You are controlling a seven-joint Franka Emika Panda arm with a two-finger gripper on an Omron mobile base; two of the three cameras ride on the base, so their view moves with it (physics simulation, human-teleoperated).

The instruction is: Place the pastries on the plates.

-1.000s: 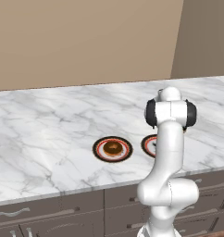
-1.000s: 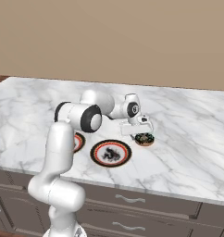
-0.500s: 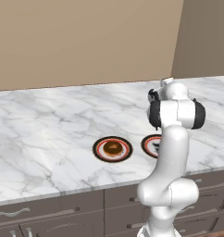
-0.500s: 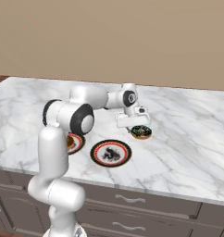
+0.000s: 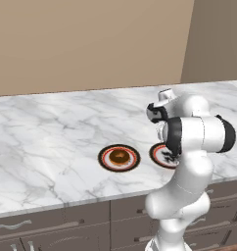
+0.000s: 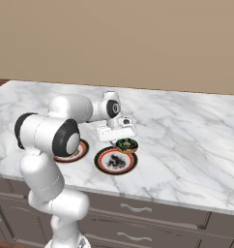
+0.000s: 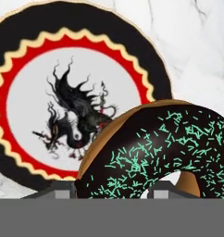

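A brown glazed ring donut (image 5: 119,157) lies in the middle of one plate (image 5: 105,158). The second pastry, a dark chocolate ring with green sprinkles (image 7: 164,148) (image 6: 126,144), is held in my gripper (image 6: 124,139), which is shut on it. It hangs just over the far right rim of the other plate (image 6: 109,163) (image 7: 35,55), whose white centre with a black dragon mark is bare. My arm hides part of this plate (image 5: 160,155) in the left base view.
The plates sit near the front edge of a white marble counter (image 5: 47,137) (image 6: 186,145). A tan wall rises behind it and dark drawers (image 6: 138,227) run below. My own elbow (image 6: 46,133) hides part of the first plate (image 6: 76,152) in the right base view.
My gripper has carried the sprinkled pastry left, from beside the bare plate to over its rim. The arm's elbow has swung outward and lower.
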